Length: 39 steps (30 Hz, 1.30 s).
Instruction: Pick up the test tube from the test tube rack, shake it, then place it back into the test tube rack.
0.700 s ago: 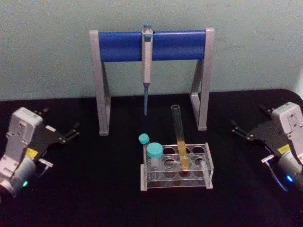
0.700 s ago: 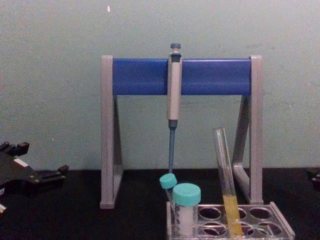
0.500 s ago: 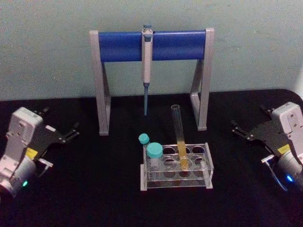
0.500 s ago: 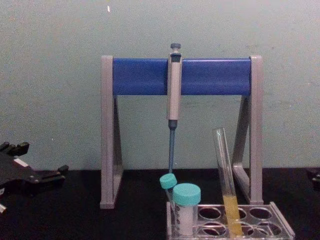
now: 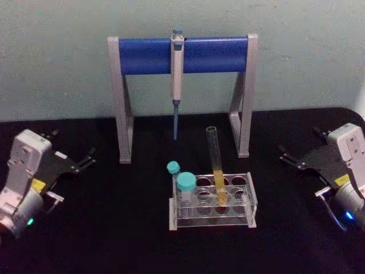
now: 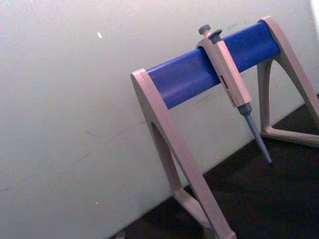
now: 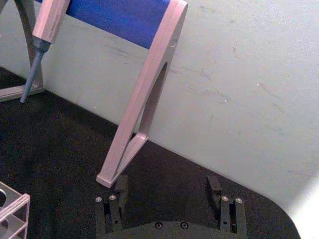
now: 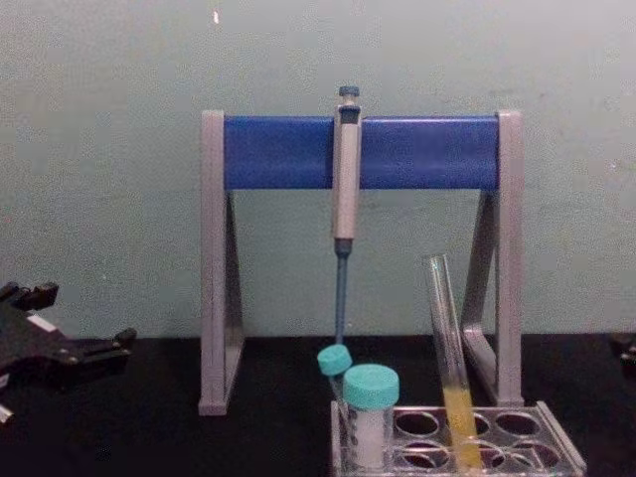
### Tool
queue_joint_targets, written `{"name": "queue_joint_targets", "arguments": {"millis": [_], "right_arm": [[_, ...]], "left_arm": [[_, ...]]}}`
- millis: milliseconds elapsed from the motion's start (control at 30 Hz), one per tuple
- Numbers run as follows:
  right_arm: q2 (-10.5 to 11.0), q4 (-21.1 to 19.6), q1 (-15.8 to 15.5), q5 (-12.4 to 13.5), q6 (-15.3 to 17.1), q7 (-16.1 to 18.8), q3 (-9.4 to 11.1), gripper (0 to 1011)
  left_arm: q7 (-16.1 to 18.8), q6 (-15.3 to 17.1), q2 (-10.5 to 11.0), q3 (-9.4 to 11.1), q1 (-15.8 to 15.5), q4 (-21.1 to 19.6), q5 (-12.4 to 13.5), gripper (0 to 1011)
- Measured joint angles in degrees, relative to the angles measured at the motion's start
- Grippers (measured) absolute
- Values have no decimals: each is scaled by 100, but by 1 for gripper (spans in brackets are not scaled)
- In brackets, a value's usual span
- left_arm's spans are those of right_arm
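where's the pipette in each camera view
Head view: the pipette hangs from the middle of the stand, above the table's centre.
Chest view: middle of the picture, hanging straight down.
Left wrist view: clipped on the bar, seen tilted, nearer the far leg.
Right wrist view: its lower body and tip, cut by the picture's edge.
Shared landmark: the blue bar it hangs from.

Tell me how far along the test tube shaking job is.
Nothing looks done yet: the test tube leans in the test tube rack, its yellow liquid settled. Nothing is in hand; the left gripper and right gripper sit open at opposite sides of the table. Pickup, shake and return all seem left.
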Motion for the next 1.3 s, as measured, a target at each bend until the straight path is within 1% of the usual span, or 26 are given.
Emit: {"name": "queue_joint_targets", "arguments": {"millis": [900,1067,1200,1300], "right_arm": [[-2,0,-3,-2,-1,1,7,1000],[-51,-45,-54,-20,-69,38,141,1000],[-91,-174,-134,184,-109,208,292,1000],[-95,-290,-188,284,-140,315,362,1000]], "left_arm": [[0,0,0,0,0,0,0,1001],[0,0,0,0,0,0,0,1001],[0,0,0,0,0,0,0,1001],[0,0,0,0,0,0,0,1001]]}}
